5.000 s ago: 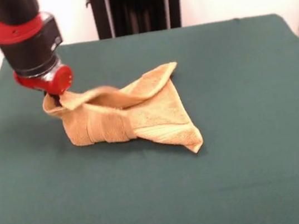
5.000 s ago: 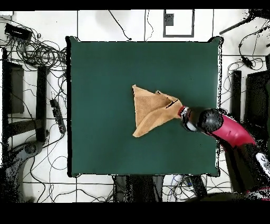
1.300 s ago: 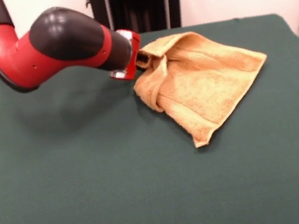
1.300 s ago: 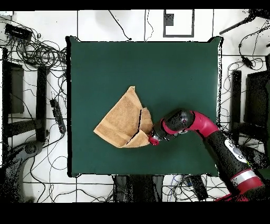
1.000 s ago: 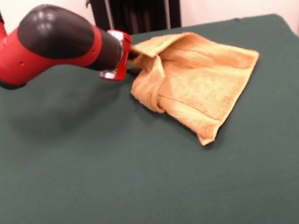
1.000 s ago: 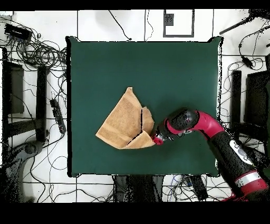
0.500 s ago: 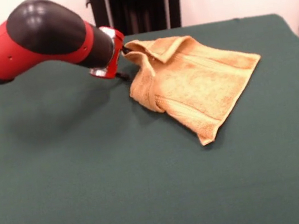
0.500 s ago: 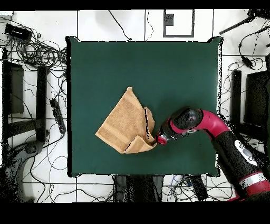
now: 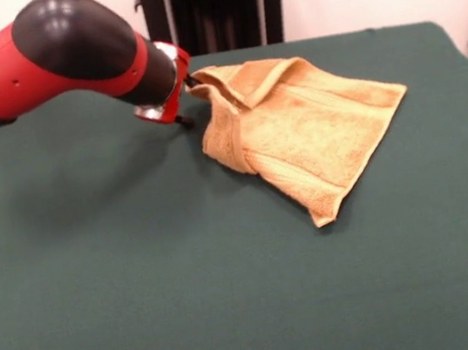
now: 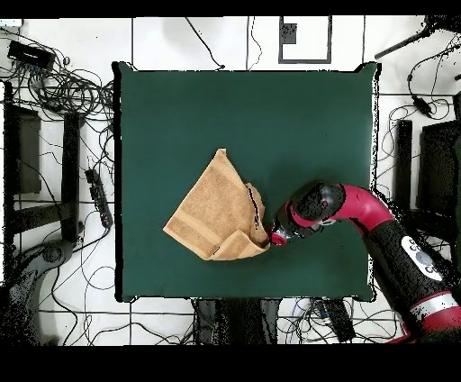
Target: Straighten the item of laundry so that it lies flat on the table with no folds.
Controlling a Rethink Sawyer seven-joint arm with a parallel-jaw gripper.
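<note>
The orange-tan towel lies on the dark green table, right of centre toward the far edge. It is mostly spread, with its left edge bunched and a flap folded over at its far-left corner. My gripper is low over the table at that corner, touching or just beside it. I cannot tell whether it grips the cloth. In the overhead view the towel lies left of my gripper, with a folded flap at its lower right, on the table.
My red and black arm stretches low over the table's far left part. A black stand rises behind the table. Cables and equipment lie on the floor around the table.
Since five seconds ago the towel was dragged across the table and spread wider. In the last second its raised corner sank and folded over, and the gripper shifted slightly away.
</note>
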